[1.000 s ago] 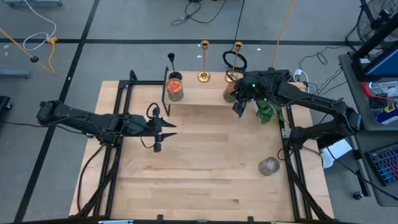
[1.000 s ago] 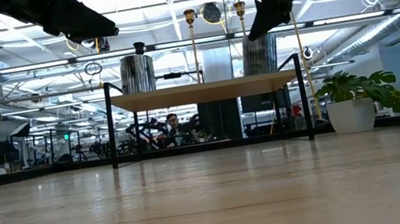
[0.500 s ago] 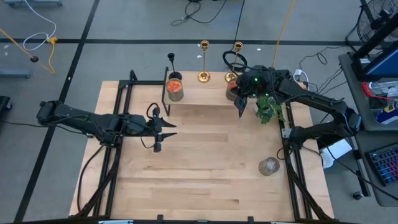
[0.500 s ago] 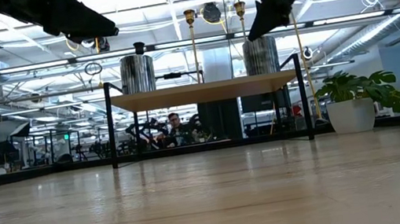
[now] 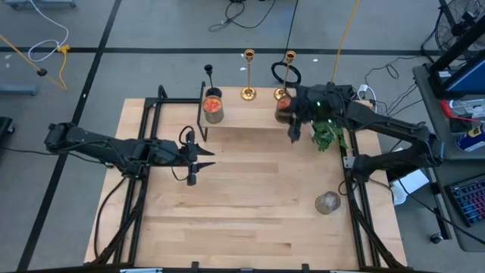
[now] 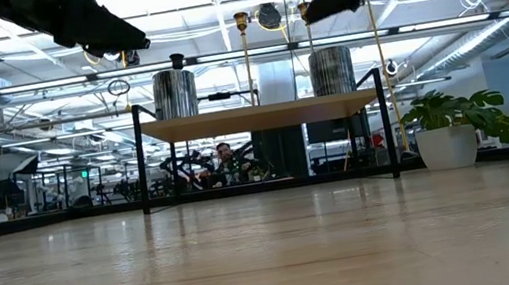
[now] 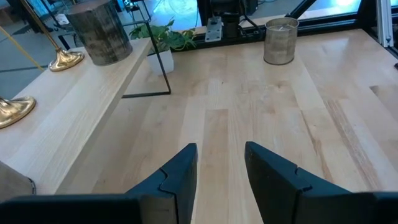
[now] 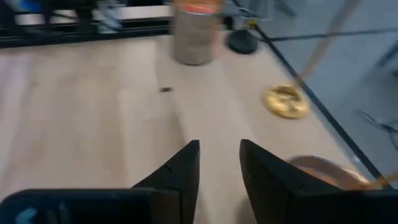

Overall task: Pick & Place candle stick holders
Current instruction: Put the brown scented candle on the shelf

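Note:
Three candle stick holders stand upright on their round bases at the far edge of a raised wooden shelf [image 5: 242,115]: a black one [image 5: 209,73], a gold one [image 5: 248,76] and a second gold one [image 5: 289,74]. Two of their bases show in the right wrist view, gold [image 8: 285,101] and black [image 8: 242,41]. My right gripper [image 8: 219,163] hangs open above the shelf's near right part [image 5: 294,135], holding nothing. My left gripper [image 7: 221,171] is open over the table's middle left [image 5: 204,157], also with nothing between its fingers.
Two grey cans with orange tops [image 5: 214,106] [image 5: 283,106] stand on the shelf. A small potted plant [image 5: 327,135] stands beside the shelf's right leg. A glass jar [image 5: 327,202] sits at the near right. Bare wood lies across the table's middle.
My right gripper has risen from in front of the right can and drawn a little toward the table's near edge, so that the can now shows in full in the low view. The candle stick holders and the left arm have kept still.

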